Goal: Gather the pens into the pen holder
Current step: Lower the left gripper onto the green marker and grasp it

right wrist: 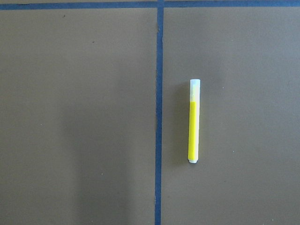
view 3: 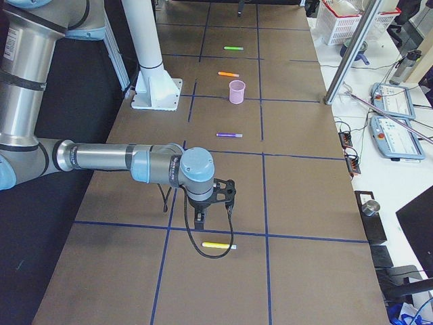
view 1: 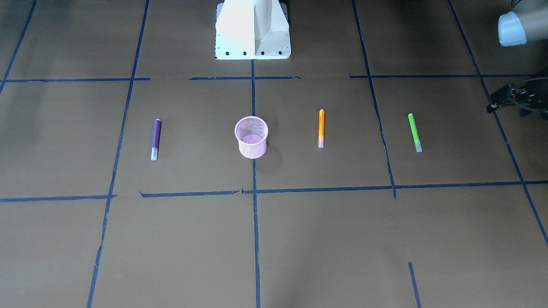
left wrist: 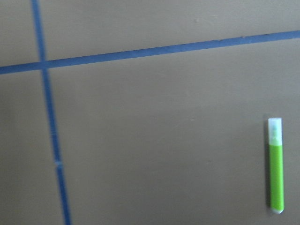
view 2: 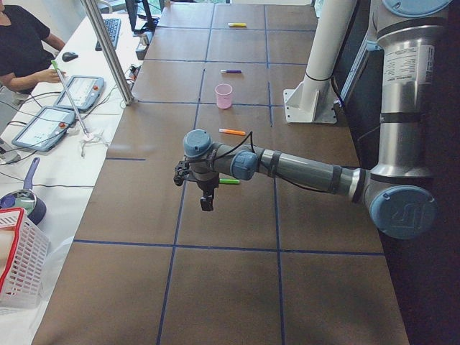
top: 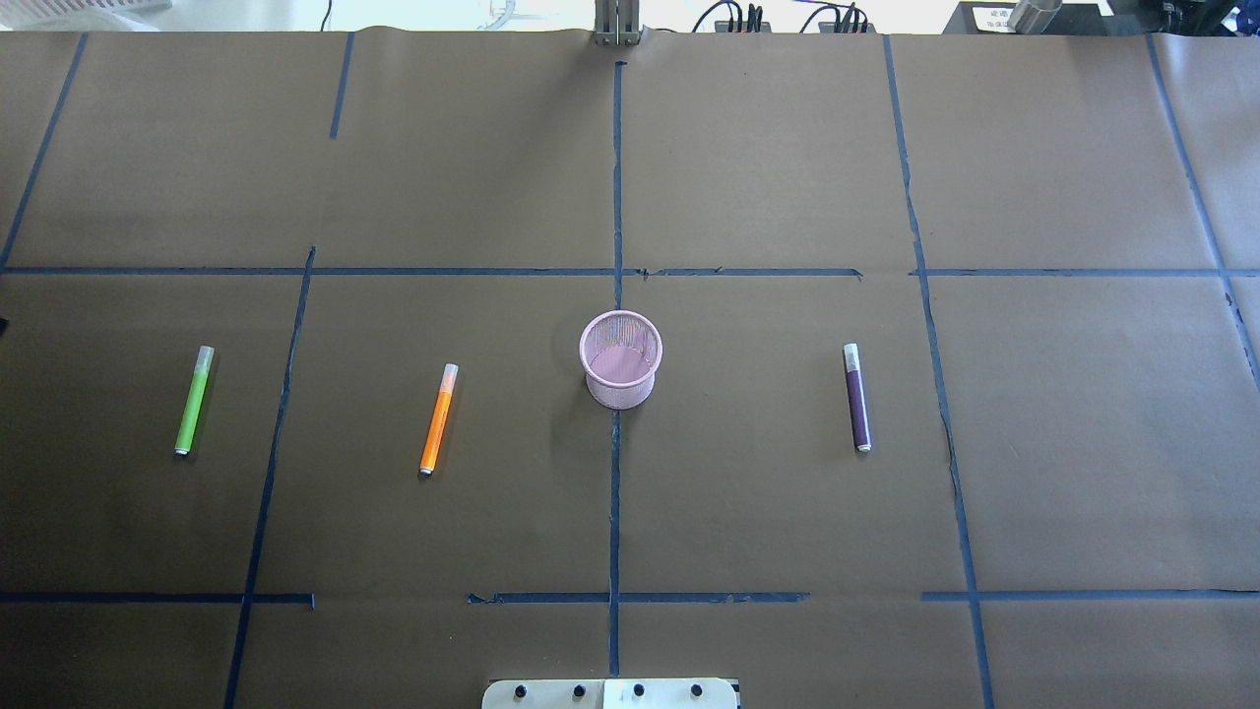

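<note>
Currently nothing is collected. The pen holder stands upright at table centre, on a blue tape line, and looks empty as far as I can see down into the mesh.

Four pens lie flat on the brown paper, all apart from one another:
- The purple pen is on the robot's right of the holder.
- The orange pen is on its left, near the holder.
- The green pen is further out on the left.
- A yellow pen lies well out toward the right end, beyond what the two central cameras cover.

The left gripper hangs above the table near the green pen, clear of it. Its wrist camera has the pen at the lower right edge, so it is off-centre. The right gripper hangs just short of the yellow pen, which sits a little right of centre in that wrist camera. The left tool is spread fully open, but I cannot tell whether the right one is spread or closed, since its fingers don't resolve. No pen is in either, as all four are on the paper.

Judgement: this is the approach to the first picks, outermost pens first. The next move calls for:
- a sideways shift to centre over the barrel;
- fingers set across it, not along it;
- a descent to the paper and a close at mid-barrel;
- a carry to the holder, tipping the pen toward upright for the drop.
</note>
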Controlling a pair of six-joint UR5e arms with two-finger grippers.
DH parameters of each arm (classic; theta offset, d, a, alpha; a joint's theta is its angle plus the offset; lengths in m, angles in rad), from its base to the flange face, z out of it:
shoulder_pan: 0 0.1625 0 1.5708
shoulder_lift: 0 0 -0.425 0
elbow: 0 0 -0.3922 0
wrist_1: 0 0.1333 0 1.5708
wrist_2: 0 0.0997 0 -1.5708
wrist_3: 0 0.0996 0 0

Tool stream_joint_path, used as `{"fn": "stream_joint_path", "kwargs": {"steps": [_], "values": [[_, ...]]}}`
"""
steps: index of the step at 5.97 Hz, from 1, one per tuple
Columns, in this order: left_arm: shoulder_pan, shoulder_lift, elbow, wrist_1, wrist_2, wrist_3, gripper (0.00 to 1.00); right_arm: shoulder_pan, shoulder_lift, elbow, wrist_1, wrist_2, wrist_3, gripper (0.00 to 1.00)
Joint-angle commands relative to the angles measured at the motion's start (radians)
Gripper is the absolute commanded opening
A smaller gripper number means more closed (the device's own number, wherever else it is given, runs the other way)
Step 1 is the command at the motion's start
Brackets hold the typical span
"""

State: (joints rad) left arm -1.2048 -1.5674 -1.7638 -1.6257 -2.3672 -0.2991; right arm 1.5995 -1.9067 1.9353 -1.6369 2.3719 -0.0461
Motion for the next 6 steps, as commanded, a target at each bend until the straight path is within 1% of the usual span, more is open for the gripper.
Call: {"fn": "stream_joint_path", "kwargs": {"steps": [1, 2, 4, 6], "values": [[0.126, -0.095, 0.078, -0.014, -0.003, -0.096, 1.00, -0.006, 0.000, -0.002, 0.000, 0.003, 0.002, 1.00], [0.237, -0.138, 0.098, -0.016, 0.005, -0.204, 1.00, -0.010, 0.000, -0.002, 0.000, 0.019, 0.002, 1.00], [0.266, -0.177, 0.139, -0.017, 0.008, -0.216, 1.00, -0.012, 0.000, -0.002, 0.000, 0.024, -0.003, 1.00], [0.266, -0.241, 0.234, -0.036, 0.008, -0.228, 0.98, -0.012, 0.000, -0.002, 0.000, 0.024, -0.017, 1.00]]}}
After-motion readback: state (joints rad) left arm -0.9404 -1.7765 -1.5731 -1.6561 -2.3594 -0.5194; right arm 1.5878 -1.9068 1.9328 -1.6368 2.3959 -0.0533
